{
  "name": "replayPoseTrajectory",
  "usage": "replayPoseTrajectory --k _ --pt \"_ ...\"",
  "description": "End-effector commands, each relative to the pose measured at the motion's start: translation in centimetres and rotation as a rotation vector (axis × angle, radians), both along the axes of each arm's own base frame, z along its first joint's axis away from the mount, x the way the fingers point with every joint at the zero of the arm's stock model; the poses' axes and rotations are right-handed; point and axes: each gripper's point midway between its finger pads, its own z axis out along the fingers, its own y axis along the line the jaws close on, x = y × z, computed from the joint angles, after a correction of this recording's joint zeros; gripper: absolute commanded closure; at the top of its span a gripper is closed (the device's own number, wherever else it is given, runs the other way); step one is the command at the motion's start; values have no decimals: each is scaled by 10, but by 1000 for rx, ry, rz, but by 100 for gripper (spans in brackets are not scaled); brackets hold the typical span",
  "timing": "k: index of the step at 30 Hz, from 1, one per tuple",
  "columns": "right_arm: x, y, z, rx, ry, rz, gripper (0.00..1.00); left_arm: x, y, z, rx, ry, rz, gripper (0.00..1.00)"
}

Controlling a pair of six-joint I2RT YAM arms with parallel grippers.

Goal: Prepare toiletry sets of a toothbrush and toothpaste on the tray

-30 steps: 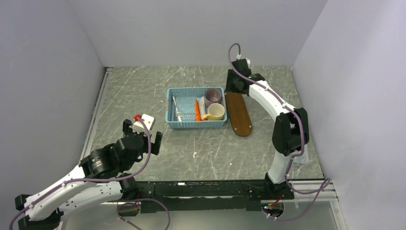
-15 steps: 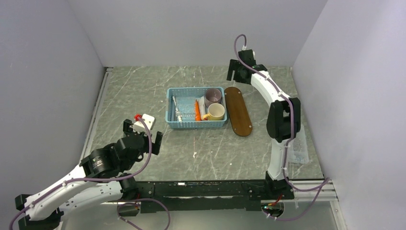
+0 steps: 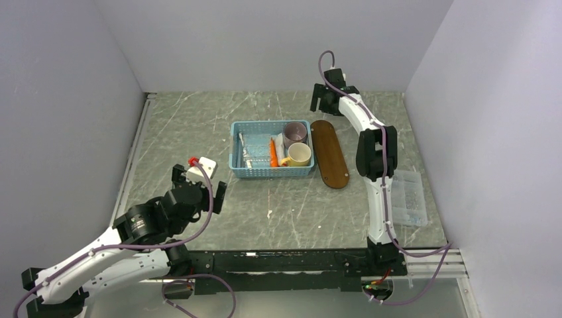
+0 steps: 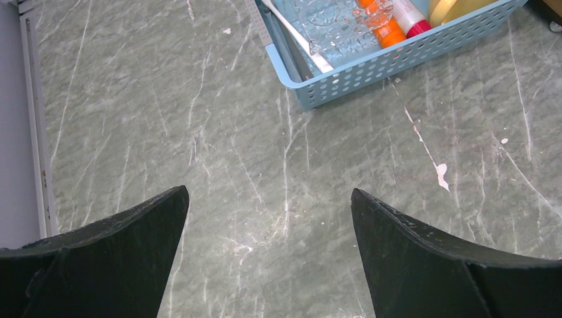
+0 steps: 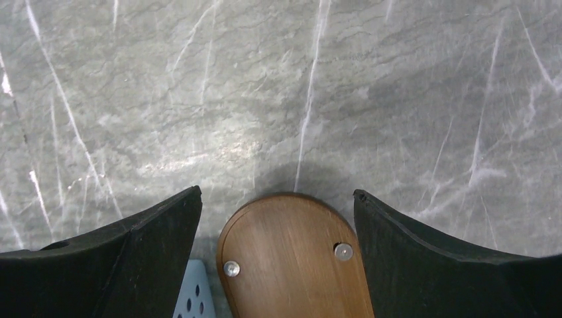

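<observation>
At mid-table, basket point(image 3: 271, 173): light-blue mesh, holding pretty much everything right now
toothbrush point(image 3: 242, 148): thin white stick lying in the basket's 9 o'clock half, running roughly 12 to 6; the left wrist view catches it too point(image 4: 299, 40)
toothpaste point(image 3: 273, 153): little orange tube in the middle of the basket, just at 3 o'clock of the toothbrush, also seen from the left wrist point(image 4: 382, 25)
mauve cup point(image 3: 295, 132) and yellow mug point(image 3: 299, 155): crammed into the basket's 3 o'clock end, cup at 12 o'clock of the mug
tray point(image 3: 330, 154): dark wooden oval flat on the table point(image 3: 199, 126), just beside the basket at its 3 o'clock, nothing on it
right gripper point(image 3: 326, 99): hanging over the tray's 12 o'clock end with its fingers spread wide and nothing between them; its own camera point(image 5: 277, 195) looks down on the rounded tray tip point(image 5: 291, 258)
left gripper point(image 3: 198, 184): off at the basket's 8 o'clock, above bare table, fingers wide apart and holding nothing point(image 4: 268, 245)
clear plastic box point(image 3: 407, 199): sitting well apart at the tray's 4 o'clock
</observation>
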Motion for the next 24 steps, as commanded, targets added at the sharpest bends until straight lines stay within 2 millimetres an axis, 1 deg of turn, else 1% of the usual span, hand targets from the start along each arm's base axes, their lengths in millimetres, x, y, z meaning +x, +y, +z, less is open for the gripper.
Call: replayPoseTrajectory --k 1,6,9,15,18,24 --pt "11 -2 2 18 -8 -8 13 4 -6 2 -13 -10 -7 1" --pt "12 -3 -16 4 22 -8 13 4 -6 1 -8 -6 -7 1" --pt "12 -2 -21 3 28 2 13 5 -6 1 -10 -8 -7 1" --pt "3 -3 -40 -24 78 32 13 5 -6 1 -11 -5 -8 1" --pt "-4 -2 -45 -18 98 51 14 4 -6 2 -15 -6 -9 1" --pt "-18 0 -44 -8 112 80 15 4 -6 1 -16 -2 -11 1"
